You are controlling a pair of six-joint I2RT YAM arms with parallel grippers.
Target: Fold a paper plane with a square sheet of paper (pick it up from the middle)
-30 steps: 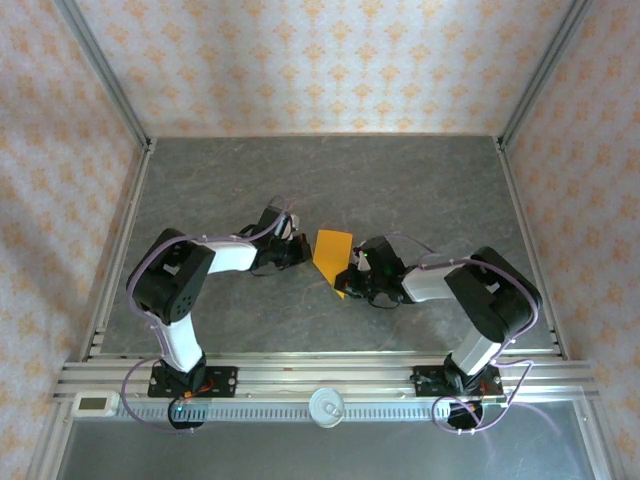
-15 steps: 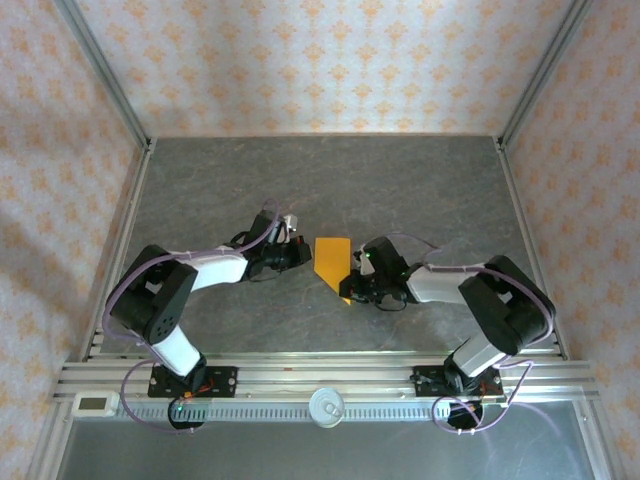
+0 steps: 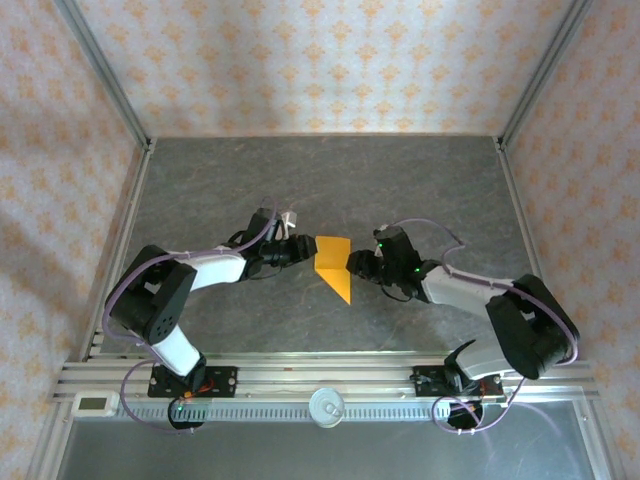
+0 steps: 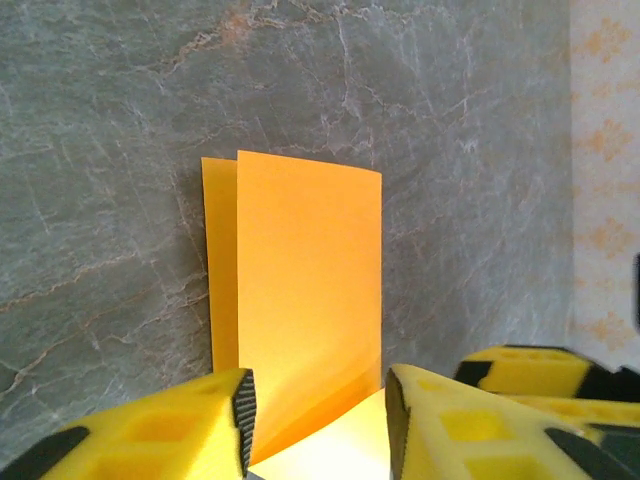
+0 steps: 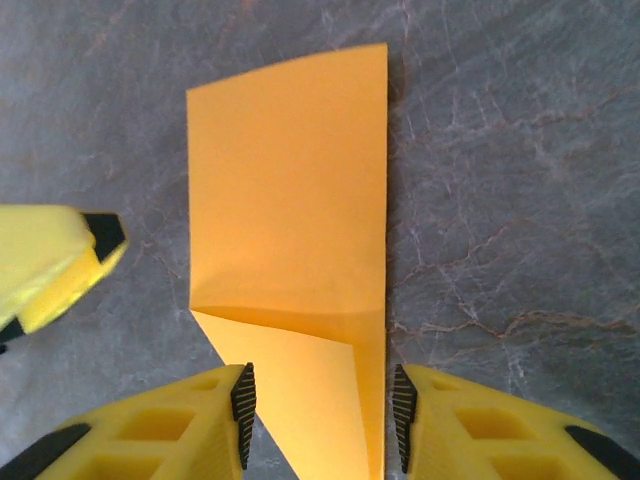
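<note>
Right arm has swung outward and risen a little since a second ago. The right gripper (image 3: 360,264) has backed off from over the orange paper (image 3: 332,258) to its right edge, and the left gripper (image 3: 303,250) has stayed at the left edge. The paper's pointed end still aims toward the near side.

Paper lies about mid-tabletop (image 3: 420,180), slightly toward the near side, directly between the two grippers. It is partly folded: a rectangular upper part and a lower end folded to a point. Right wrist view shows a crease across the lower part with one layer lapped over another. Left wrist view shows two offset layers, with a narrow strip of the under layer showing along one side.

Left gripper: jaws apart, with the paper's near end in the gap between the yellow fingers (image 4: 165,430). Cannot tell if the pads touch it.

Right gripper: jaws apart, with the pointed end between the fingers (image 5: 480,425) and a sliver of grey surface showing beside the right pad.

Each wrist view catches a yellow fingertip of the other gripper, near the paper.

Both arms reach in low from their bases at the near edge.
</note>
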